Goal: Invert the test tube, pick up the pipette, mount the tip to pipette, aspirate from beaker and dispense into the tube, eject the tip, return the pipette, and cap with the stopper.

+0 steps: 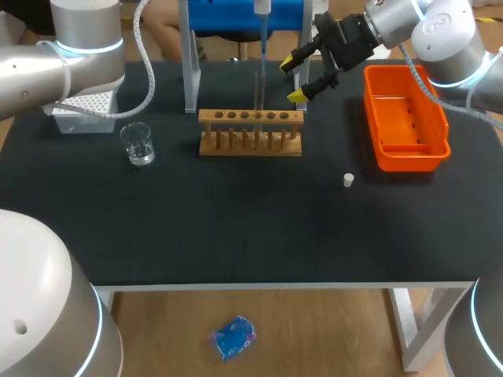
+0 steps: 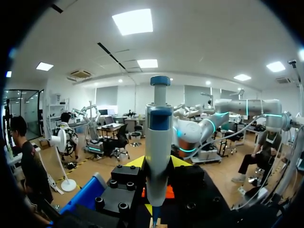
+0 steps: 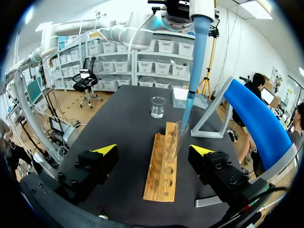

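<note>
The clear glass test tube [image 1: 258,98] stands upright, mouth up, in a hole of the long wooden rack [image 1: 250,133], which sits at the middle of the black table [image 1: 236,220], towards its far side. Straight above the tube hangs the white pipette with blue trim [image 2: 158,142]. Its pale blue plastic tip [image 3: 194,66] points down, the end at the tube's mouth or just inside it; I cannot tell which.

The left gripper [image 2: 157,162] pinches the pipette's body, with a yellow fingertip showing on either side of it.

The right gripper [image 3: 154,151] is just right of the rack, its fingers spread wide. In its own wrist view the rack and the tube lie ahead of it, in line with the gap between the yellow tips. Neither finger touches them.

A small clear glass beaker [image 1: 138,144] stands left of the rack, apart from it. Farther left and farther back sits a white box of pipette tips [image 1: 85,106], partly hidden by the left arm.

A grey metal stand with a blue panel [image 3: 256,123] rises just behind the rack.

At the right side of the table lies an orange plastic tray [image 1: 409,163]. A small white stopper [image 1: 348,180] rests on the black surface, a little nearer than the tray and to its left.
</note>
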